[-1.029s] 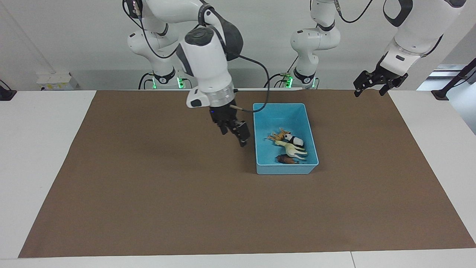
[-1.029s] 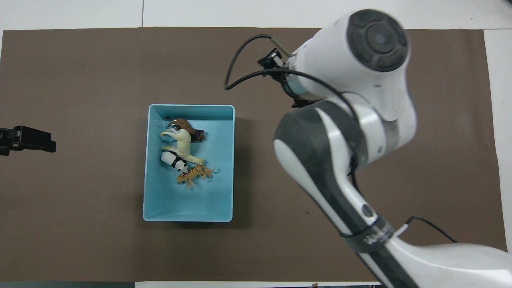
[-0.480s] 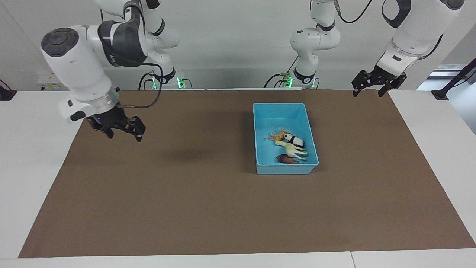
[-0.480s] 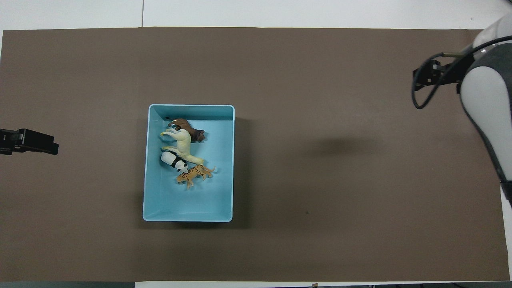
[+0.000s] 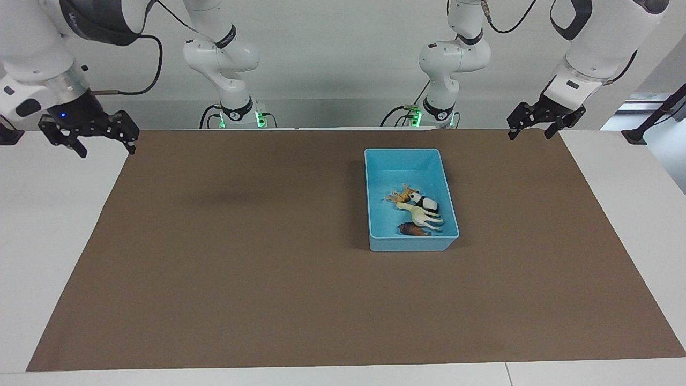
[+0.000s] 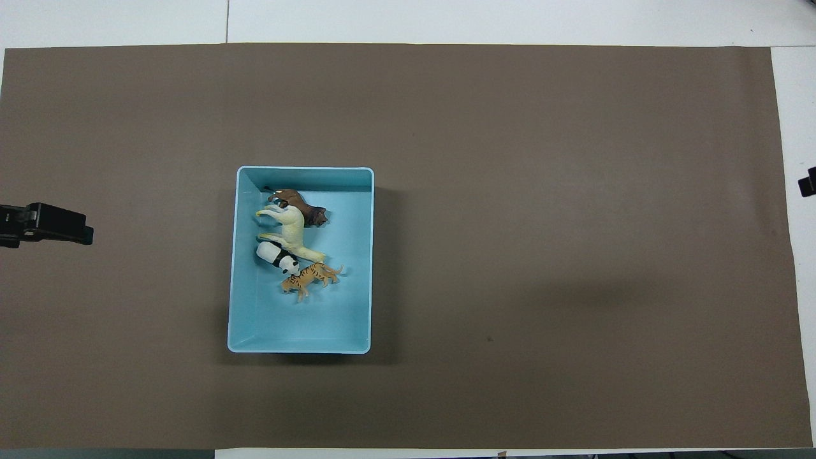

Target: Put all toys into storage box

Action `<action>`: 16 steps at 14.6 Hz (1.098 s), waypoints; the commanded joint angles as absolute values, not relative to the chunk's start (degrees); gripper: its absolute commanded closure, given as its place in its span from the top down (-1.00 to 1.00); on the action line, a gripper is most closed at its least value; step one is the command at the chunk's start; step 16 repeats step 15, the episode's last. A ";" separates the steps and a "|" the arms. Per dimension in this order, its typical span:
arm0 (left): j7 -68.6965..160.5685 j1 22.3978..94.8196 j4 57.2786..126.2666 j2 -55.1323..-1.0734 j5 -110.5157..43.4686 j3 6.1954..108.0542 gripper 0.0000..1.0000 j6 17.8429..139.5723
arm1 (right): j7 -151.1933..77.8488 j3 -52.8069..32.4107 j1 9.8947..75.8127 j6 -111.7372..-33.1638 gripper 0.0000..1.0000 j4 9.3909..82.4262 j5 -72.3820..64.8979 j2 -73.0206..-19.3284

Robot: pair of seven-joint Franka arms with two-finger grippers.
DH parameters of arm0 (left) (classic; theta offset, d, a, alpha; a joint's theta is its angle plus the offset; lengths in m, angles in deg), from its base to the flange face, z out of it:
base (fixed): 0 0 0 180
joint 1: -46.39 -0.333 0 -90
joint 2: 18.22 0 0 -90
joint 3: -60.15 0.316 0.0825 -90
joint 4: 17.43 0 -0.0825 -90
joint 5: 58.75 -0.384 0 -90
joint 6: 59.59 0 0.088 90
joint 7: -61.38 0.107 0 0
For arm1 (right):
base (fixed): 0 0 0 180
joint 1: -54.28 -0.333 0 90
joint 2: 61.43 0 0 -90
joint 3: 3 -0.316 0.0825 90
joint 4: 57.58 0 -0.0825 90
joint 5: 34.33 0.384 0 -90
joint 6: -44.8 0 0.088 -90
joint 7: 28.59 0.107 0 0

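- Facing view: all four toys are seen inside the box (image 5: 375,161) — the tiger (image 5: 403,193), the panda (image 5: 423,202), the white horse (image 5: 423,216) and the brown animal (image 5: 412,230), bunched in the half of the box farther from the robots.
- Nothing is seen lying loose on the mat (image 5: 241,257); the task is judged finished, with nothing left to be picked up.
- The right gripper (image 5: 102,143) is held up over the mat's edge at its own end of the table, fingers spread apart and nothing between them; the box lies well apart from it, toward the left arm's end.
- The left gripper (image 5: 530,130) is parked over the mat's corner at its own end, fingers apart, empty; the box is near it but not under it. This arm is judged to be waiting.
- Overhead view: the same four toys are confirmed in the box (image 6: 357,319), touching or overlapping one another in a row.
- Only the tip of the left gripper (image 6: 51,223) is shown at the frame's edge, and a sliver of the right gripper (image 6: 808,185) at the other edge; both are well clear of the box.
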State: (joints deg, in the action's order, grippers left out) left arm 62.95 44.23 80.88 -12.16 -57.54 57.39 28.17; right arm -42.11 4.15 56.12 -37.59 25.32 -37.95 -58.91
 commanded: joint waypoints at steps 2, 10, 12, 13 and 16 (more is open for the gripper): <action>61.73 43.76 82.33 -10.92 -56.73 56.99 1.00 29.01 | -35.71 3.07 56.21 -34.83 1.00 35.04 -38.38 -68.53; 61.82 43.23 82.86 -10.75 -56.81 57.08 1.00 29.09 | -35.00 2.63 57.62 -35.80 1.00 35.32 -35.30 -68.72; 61.82 43.14 83.03 -10.57 -56.81 57.08 1.00 29.09 | -34.83 2.63 57.62 -35.80 1.00 34.71 -35.39 -68.55; 61.82 43.14 83.03 -10.57 -56.81 57.08 1.00 29.01 | -34.74 2.63 57.62 -36.23 1.00 34.71 -35.39 -68.55; 61.82 43.14 83.30 -10.48 -56.81 57.08 1.00 29.01 | -34.83 2.54 57.53 -37.64 1.00 34.79 -35.47 -68.55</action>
